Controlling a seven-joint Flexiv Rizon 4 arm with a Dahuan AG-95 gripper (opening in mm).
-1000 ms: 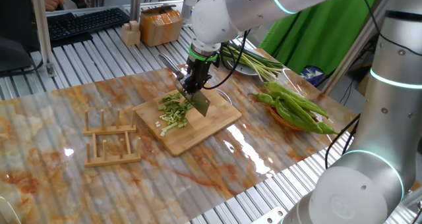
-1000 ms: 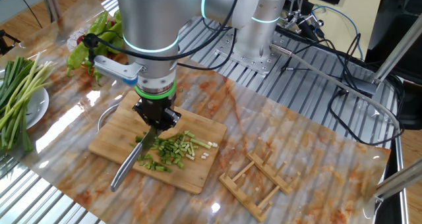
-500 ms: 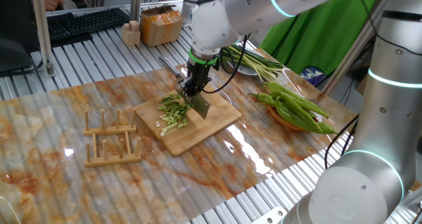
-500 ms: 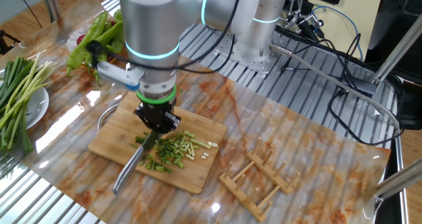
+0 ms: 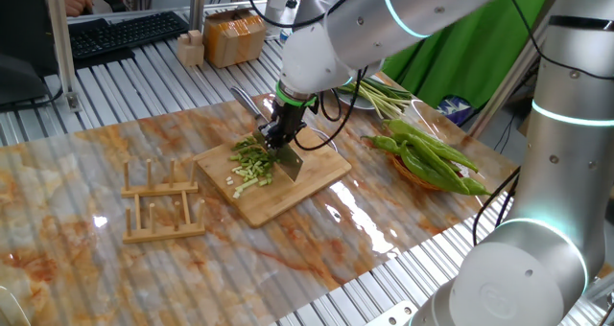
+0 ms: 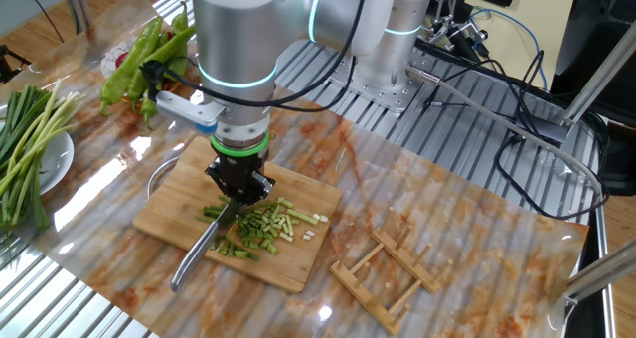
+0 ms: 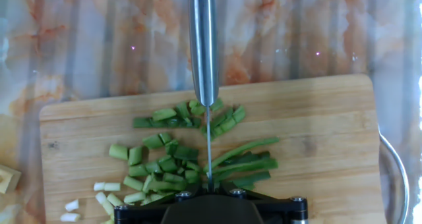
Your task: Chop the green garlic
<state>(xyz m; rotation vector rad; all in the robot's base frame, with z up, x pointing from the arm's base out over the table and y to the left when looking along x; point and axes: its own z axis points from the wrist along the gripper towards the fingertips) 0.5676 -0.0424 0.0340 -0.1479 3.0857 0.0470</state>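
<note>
The green garlic (image 5: 251,161) lies mostly cut into short green bits on a wooden cutting board (image 5: 321,174). It also shows in the other fixed view (image 6: 260,227) and the hand view (image 7: 171,161), where a few longer pieces (image 7: 244,163) lie to the right of the blade. My gripper (image 6: 238,182) is shut on a knife (image 6: 199,253), also in the one fixed view (image 5: 290,160) and the hand view (image 7: 204,46). The blade stands edge-down among the pieces, its handle pointing away from the hand. The fingers show at the bottom edge of the hand view.
A wooden rack (image 5: 161,203) stands beside the board. A plate of long uncut stalks (image 6: 25,144) and a pile of green peppers (image 5: 432,158) lie near the board. A metal ring (image 6: 154,179) shows partly under the board. A keyboard (image 5: 120,34) and a box (image 5: 233,36) sit behind.
The gripper with the knife has moved down slightly at the cut pieces and tilted a little. The pile looks much the same.
</note>
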